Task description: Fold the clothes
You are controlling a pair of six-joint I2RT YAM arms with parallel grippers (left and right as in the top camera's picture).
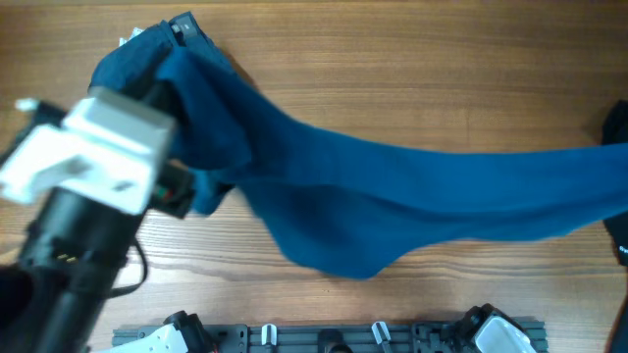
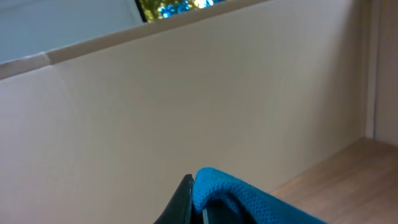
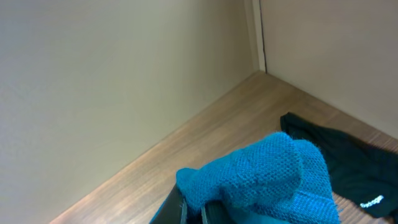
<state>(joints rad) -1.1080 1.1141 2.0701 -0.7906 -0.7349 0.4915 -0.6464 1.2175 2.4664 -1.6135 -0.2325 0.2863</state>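
within left pincer (image 2: pixel 198 210), blue shirt (image 1: pixel 392 196)

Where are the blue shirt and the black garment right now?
blue shirt (image 1: pixel 412 191), overhead view, middle of the stretched cloth.
black garment (image 3: pixel 354 163), right wrist view, middle of its flat panel.

Soft, even light fills the overhead view; the blue shirt (image 1: pixel 392 196) throws only a faint shadow on the bench (image 1: pixel 412 88). The white arm housing (image 1: pixel 108 147) at left is blurred, out of focus. Both wrist views look soft; a bright window patch (image 2: pixel 177 7) glares at the top of the left one.
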